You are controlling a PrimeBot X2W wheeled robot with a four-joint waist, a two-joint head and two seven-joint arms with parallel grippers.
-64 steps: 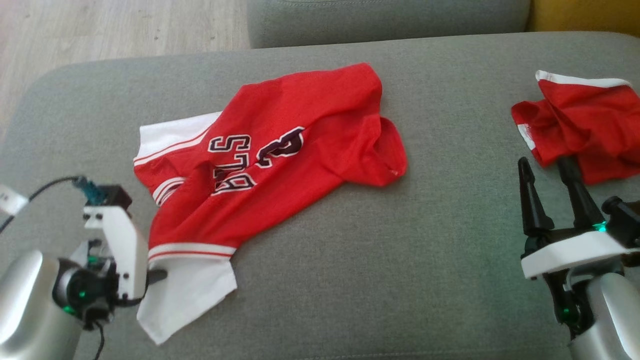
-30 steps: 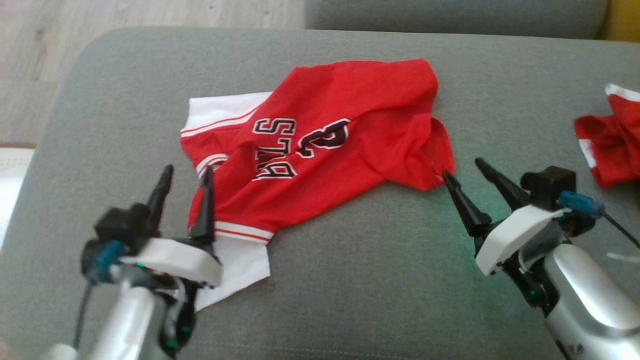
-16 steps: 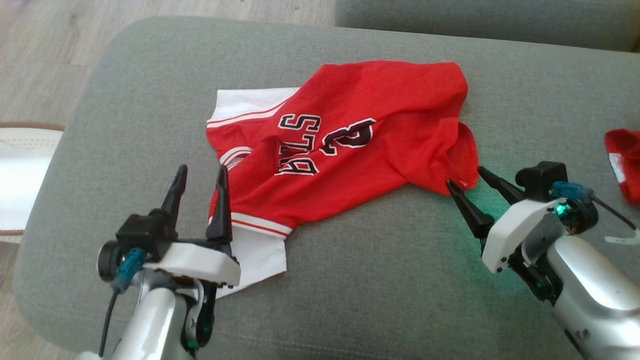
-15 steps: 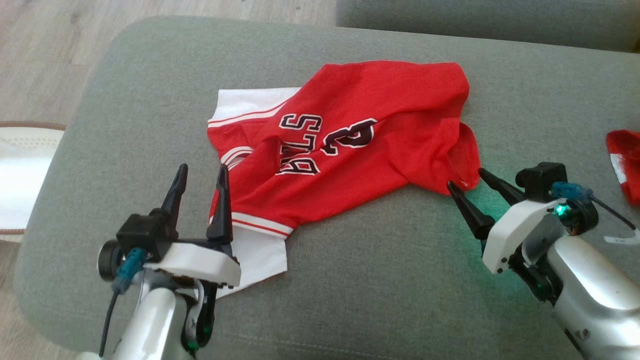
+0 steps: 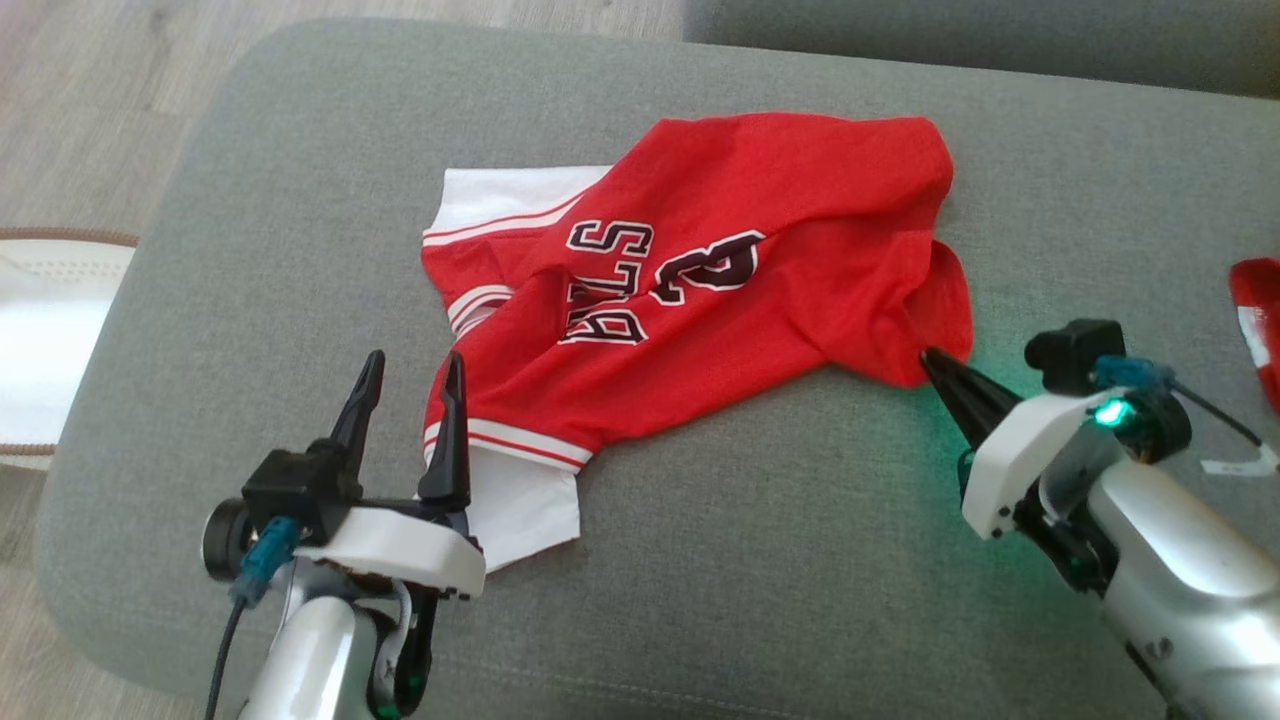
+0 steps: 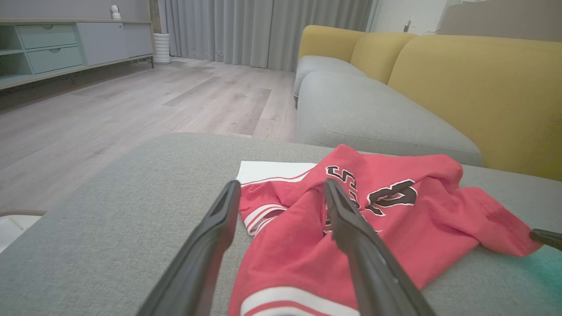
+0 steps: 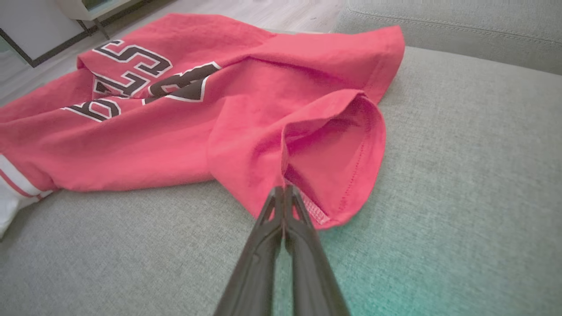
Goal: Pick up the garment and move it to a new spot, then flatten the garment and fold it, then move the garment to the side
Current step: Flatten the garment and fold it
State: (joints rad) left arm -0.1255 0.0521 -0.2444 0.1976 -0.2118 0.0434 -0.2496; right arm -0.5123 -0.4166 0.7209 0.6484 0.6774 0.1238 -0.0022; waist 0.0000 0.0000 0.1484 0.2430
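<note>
The garment (image 5: 700, 290), a red jersey with white striped trim, lies crumpled near the middle of the grey sofa cushion (image 5: 760, 560). Its dark lettering sits sideways in the head view, and a fold swallows part of it, so the word cannot be read whole. The white panel at its near end is partly covered by the left gripper (image 5: 415, 356) and its pale mount. A second red cloth (image 5: 1258, 320) is cut off by the right edge of the head view, too little of it showing to tell what it is. A white object (image 5: 50, 340) beside the cushion is cropped by the left edge and washed out.

The left gripper is spread wide and holds nothing. One finger stands over the garment's red edge just above the striped band and the other over bare cushion. Whether either tip touches down cannot be told.

The right gripper (image 5: 930, 358) has its fingers pressed tight together, the tips meeting on the hem of the waist opening at the garment's near right corner and pinching it. How much cloth sits between them is hidden by the fingers themselves
</note>
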